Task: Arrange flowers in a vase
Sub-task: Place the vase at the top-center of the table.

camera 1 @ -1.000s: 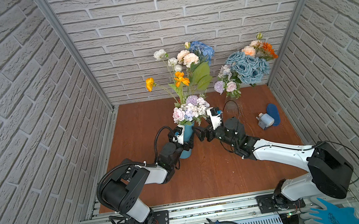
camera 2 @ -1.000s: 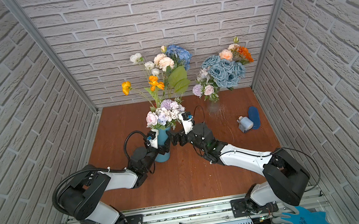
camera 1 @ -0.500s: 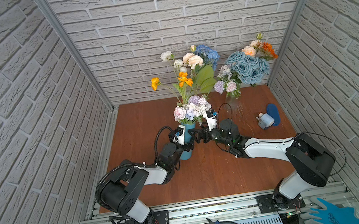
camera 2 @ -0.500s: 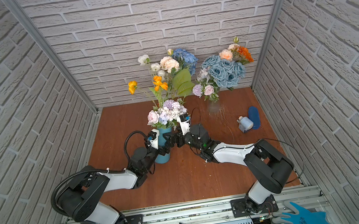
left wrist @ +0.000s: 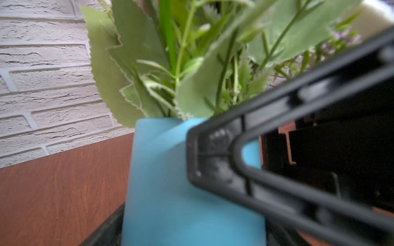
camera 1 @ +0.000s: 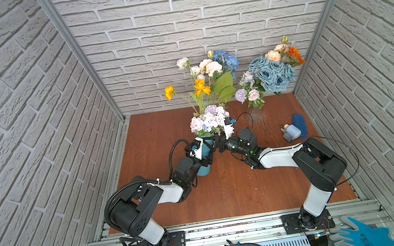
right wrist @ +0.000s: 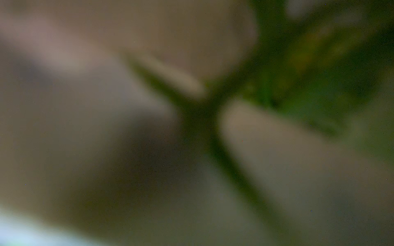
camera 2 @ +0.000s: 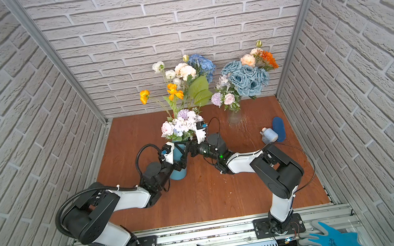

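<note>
On a brown tabletop (camera 1: 156,146) walled in white brick, the left gripper (camera 1: 202,155) sits at the near left side of the blue vase (camera 1: 203,172). Its fingers (left wrist: 209,170) are clamped on the vase's body, as the left wrist view shows, with green leaves (left wrist: 132,53) rising from the mouth. The vase stands upright and holds the flowers (camera 1: 204,125): lilac-white sprays (camera 1: 211,112) clustered low at the rim and, above and behind them on long green stems, orange poppies (camera 1: 201,88), a white poppy (camera 1: 182,62), peach roses (camera 1: 210,67) and a blue hydrangea (camera 1: 227,60). Just right of the vase's rim, under the low cluster, the right gripper (camera 1: 216,144) points in from the right with its fingers apart. Whether they touch a stem cannot be told, and the right wrist view gives only a blur of green stem and pale petals. Farther right and behind the blue vase, well apart from it, a clear glass vase (camera 1: 256,113) holds pale blue roses (camera 1: 272,74), a peach rose (camera 1: 273,56) and an orange-red bloom (camera 1: 296,55). At the far right of the blue vase, near the side wall, a small pale-blue bottle (camera 1: 291,133) lies on its side just beside a dark blue oval object (camera 1: 299,122).
</note>
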You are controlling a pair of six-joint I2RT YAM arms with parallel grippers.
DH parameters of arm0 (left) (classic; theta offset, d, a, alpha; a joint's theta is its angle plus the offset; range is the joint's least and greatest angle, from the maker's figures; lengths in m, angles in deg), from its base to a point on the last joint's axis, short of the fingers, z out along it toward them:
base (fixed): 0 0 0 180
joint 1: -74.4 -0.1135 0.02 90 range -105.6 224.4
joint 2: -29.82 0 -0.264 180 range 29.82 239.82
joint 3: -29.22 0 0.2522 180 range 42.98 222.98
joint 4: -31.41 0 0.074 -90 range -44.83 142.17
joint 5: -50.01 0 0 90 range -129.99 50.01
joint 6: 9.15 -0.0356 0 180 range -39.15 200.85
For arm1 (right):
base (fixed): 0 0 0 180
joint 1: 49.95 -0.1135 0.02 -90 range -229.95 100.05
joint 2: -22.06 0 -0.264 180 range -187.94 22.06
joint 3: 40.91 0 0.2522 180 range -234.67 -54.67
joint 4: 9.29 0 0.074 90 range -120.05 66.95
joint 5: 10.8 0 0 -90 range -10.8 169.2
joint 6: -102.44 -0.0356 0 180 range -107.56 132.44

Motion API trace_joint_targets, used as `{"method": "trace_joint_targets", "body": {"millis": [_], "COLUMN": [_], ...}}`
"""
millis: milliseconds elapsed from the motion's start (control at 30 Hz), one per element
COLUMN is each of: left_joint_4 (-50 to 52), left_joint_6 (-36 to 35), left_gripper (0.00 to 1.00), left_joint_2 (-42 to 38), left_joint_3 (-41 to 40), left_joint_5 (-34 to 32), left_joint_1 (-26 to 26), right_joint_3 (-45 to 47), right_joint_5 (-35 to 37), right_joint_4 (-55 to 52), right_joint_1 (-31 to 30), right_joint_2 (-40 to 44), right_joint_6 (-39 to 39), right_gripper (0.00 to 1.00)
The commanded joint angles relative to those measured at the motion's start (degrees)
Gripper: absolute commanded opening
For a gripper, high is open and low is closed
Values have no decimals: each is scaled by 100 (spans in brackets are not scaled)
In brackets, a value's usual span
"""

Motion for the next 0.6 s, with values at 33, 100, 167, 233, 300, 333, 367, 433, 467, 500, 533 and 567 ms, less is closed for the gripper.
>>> {"method": "trace_joint_targets", "body": {"millis": [33,100,167,233,300,333,367,433,467,500,533,567], "left_joint_4": [-1222,-1222,-1224,-1219,-1221,-1222,-1223,-1224,-1222,-1224,-1224,-1219], "left_joint_6": [77,86,91,87,86,87,87,96,95,103,99,98], "left_gripper": [46,46,46,46,46,46,46,47,46,47,46,47], "left_joint_2": [-274,-277,-284,-283,-276,-274,-266,-249,-248,-248,-248,-249], "left_joint_3": [38,38,38,48,47,56,56,69,69,65,65,65], "left_joint_5": [143,152,162,177,176,173,179,182,180,180,180,177], "left_joint_1": [84,90,93,92,94,92,92,95,97,92,93,93], "right_joint_3": [-210,-288,-333,-358,-388,-413,-444,-481,-462,-436,-429,-442], "right_joint_5": [-269,-329,-347,-365,-414,-426,-435,-410,-380,-359,-361,-377], "right_joint_4": [435,465,468,441,350,221,56,-213,-213,-158,-136,-137], "right_joint_1": [7,12,7,4,-12,-32,-52,-80,-80,-76,-80,-80], "right_joint_2": [-201,-329,-416,-450,-445,-422,-388,-334,-329,-330,-343,-349], "right_joint_6": [-226,-293,-278,-254,-194,-109,-3,189,219,237,242,234], "right_gripper": [97,97,97,97,96,95,95,94,93,89,86,82]}}
